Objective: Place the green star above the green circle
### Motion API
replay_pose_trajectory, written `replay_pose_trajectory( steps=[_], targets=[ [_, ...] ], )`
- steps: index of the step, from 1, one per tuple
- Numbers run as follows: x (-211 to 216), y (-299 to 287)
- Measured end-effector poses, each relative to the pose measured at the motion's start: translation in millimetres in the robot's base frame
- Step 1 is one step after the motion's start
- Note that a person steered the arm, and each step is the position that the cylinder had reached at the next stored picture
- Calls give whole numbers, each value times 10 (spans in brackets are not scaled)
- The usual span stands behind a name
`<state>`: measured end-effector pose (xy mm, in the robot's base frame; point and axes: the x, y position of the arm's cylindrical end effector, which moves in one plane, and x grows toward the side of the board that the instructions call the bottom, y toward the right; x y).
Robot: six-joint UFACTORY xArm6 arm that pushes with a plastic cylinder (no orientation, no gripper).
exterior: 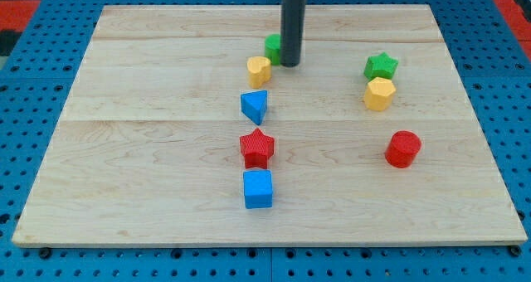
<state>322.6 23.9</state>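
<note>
My tip (pixel 289 64), a plain dark rod with no pincer, touches the green circle (pixel 272 45); the ridged green star (pixel 381 65) sits well right on the pale wooden counter (pixel 149 149).

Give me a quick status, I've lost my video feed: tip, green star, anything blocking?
My tip beside green circle, partly hiding it. Green star far off at view's right, touching yellow hexagon below it. Path between them clear.
</note>
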Motion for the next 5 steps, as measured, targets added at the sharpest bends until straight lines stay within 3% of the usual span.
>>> replay_pose_trajectory(
  steps=[1,4,5],
  targets=[
    [-122,-109],
    [725,1249],
    [825,1649]
  ],
)
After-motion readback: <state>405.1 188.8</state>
